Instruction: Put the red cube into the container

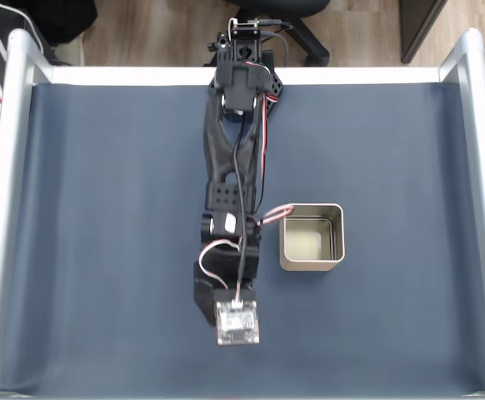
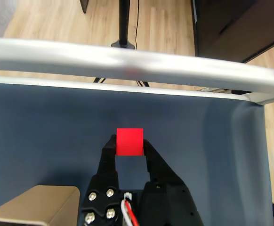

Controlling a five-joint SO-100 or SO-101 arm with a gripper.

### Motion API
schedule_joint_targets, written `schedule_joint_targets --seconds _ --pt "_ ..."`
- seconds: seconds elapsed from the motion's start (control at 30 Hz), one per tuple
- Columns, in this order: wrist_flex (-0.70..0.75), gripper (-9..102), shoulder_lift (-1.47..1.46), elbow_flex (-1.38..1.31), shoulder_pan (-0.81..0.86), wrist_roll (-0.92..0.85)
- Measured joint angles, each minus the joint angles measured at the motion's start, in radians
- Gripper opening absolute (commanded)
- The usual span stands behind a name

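In the wrist view our black two-finger gripper (image 2: 129, 143) has its fingers closed on the small matte red cube (image 2: 129, 141), held above the dark blue mat (image 1: 101, 208). We judge the carry is what matters now: keep the squeeze steady and bring the cube over the square silvery metal tin (image 1: 312, 237) before letting go. In the fixed view the tin sits just right of the arm, with only the tray's pale metal rail (image 2: 127, 59) around.

Red cube (image 2: 129, 141); silvery container (image 1: 311, 237), pale bottom; black fingers (image 2: 109, 151); dark blue mat (image 1: 101, 217).
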Motion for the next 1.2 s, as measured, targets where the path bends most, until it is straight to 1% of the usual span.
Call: schedule_joint_targets --seconds 0.2,0.5,0.67,0.87,1.07,1.2 --pt "0.115 0 0.247 0.120 -0.029 0.005" --pt "0.163 0 0.653 0.463 -0.149 0.005" --pt "0.202 0 0.821 0.578 -0.256 0.037" --pt "0.230 0 0.923 0.655 -0.380 0.092" --pt "0.224 0 0.945 0.715 -0.425 0.114" --pt "0.179 0 0.945 0.764 -0.439 0.115"
